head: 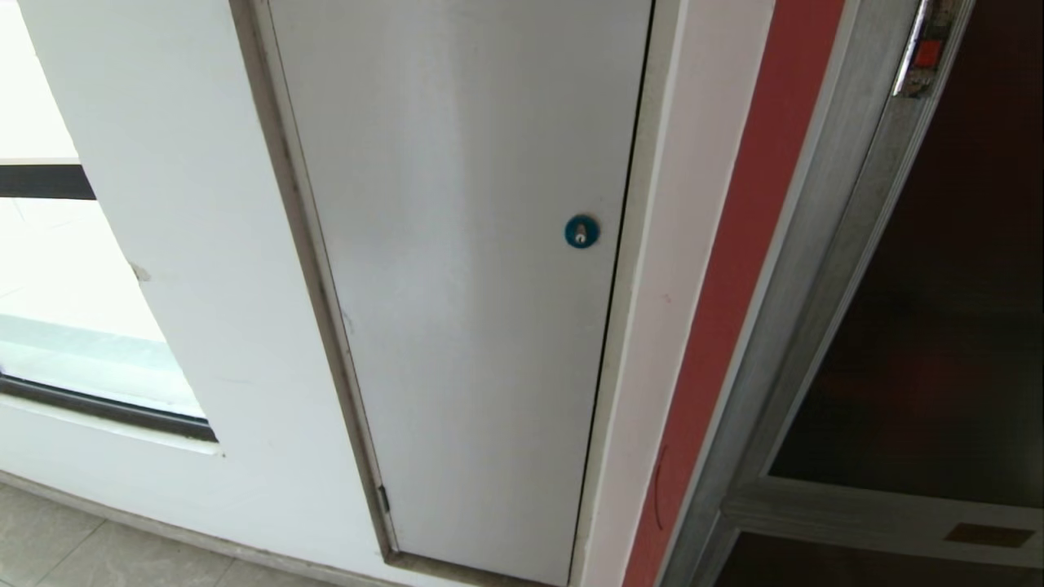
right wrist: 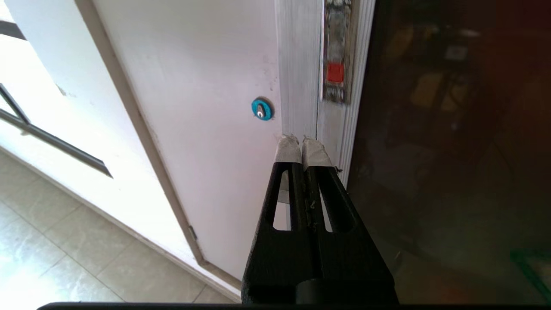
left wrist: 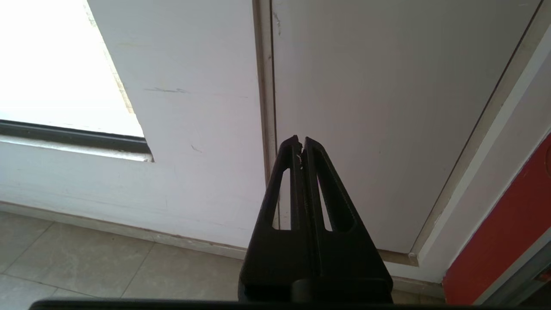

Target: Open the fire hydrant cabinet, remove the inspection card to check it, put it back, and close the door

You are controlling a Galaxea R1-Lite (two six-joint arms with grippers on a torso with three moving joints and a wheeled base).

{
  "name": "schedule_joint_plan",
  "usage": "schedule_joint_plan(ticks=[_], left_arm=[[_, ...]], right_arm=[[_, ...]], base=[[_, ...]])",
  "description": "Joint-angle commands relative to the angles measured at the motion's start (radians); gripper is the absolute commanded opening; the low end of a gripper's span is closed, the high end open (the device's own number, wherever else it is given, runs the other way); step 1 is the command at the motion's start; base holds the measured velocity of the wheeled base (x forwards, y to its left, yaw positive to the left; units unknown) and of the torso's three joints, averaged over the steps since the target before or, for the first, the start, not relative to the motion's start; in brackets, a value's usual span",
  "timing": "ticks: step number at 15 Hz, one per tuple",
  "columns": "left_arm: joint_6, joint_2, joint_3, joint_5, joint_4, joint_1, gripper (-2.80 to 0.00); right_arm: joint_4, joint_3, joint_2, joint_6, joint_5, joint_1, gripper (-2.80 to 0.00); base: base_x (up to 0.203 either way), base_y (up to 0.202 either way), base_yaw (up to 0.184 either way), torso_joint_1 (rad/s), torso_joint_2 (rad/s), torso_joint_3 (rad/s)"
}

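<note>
grey-white service door with round blue lock, set flush in a white wall.

the plain grey-white door (head: 465, 277) fills a narrow grey frame; its round blue lock (head: 581, 231), with a pale metal centre, sits close to the door's right edge at about mid-height. a small hinge (head: 382, 498) shows low on the door's left edge. left of it, across the white wall (head: 188, 244), a bright window (head: 57, 326) rests on a dark sill. a red wall strip (head: 734, 277) runs down the wall right of the door. pale floor tiles (head: 98, 546) meet the wall's base.
</note>
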Motion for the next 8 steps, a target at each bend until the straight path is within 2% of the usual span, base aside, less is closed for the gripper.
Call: schedule_joint_plan(ticks=[1, 8], left_arm=[[0.0, 0.001, 0.006, 0.0, 0.0, 0.0, -2.8], [0.0, 0.001, 0.006, 0.0, 0.0, 0.0, -2.8]], right_arm=[[0.001, 0.064, -0.156, -0.003, -0.013, 0.0, -2.8], [0.004, 0.248, -0.527, -0.019, -0.134, -0.024, -2.8]], base=[[0.0, 0.0, 0.0, 0.0, 0.0, 0.0], [0.0, 0.0, 0.0, 0.0, 0.0, 0.0]])
